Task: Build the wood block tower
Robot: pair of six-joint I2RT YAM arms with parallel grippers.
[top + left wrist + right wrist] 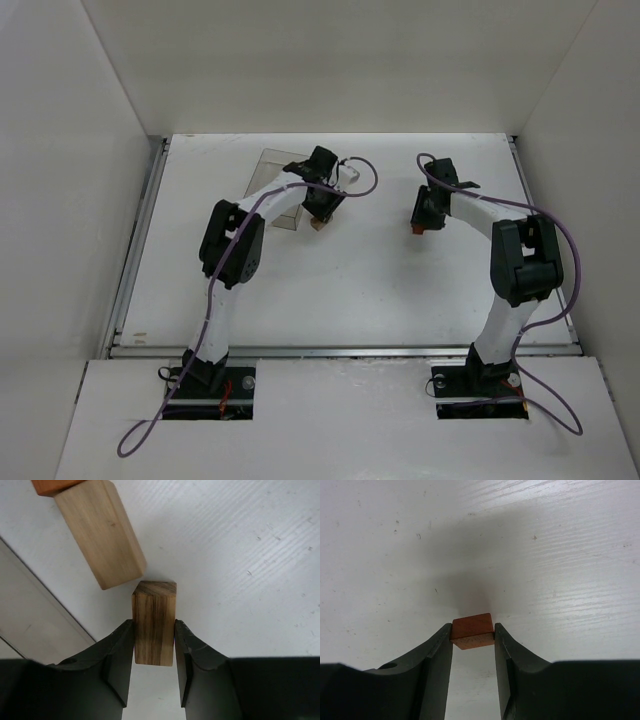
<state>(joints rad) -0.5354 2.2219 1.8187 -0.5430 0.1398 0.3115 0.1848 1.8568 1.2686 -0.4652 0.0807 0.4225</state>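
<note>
Under the left arm, far side of the white table (240, 555): left gripper (153, 630), its fingers (117, 655) drawn in against both sides of an upright dark-grained wooden block (154, 600); lifted or standing, I cannot tell.
Right gripper (473, 630): narrowed onto a small reddish-orange wooden block (472, 625), pinched at the fingertips.
Wood block tower: no stack shows in any view.
Loose pieces: a long light tan wooden block (100, 535) lies just beyond the held one; an orange-red piece (50, 486) touches its far end, cut off by the frame.
Done, as I judge: two blocks gripped, nothing stacked.
Left: all the stacking.
Around: a clear plastic rectangular box (272, 165) just beside the left gripper.
In the way: the tan block sits close enough to be nudged; the two grippers are well apart.
</note>
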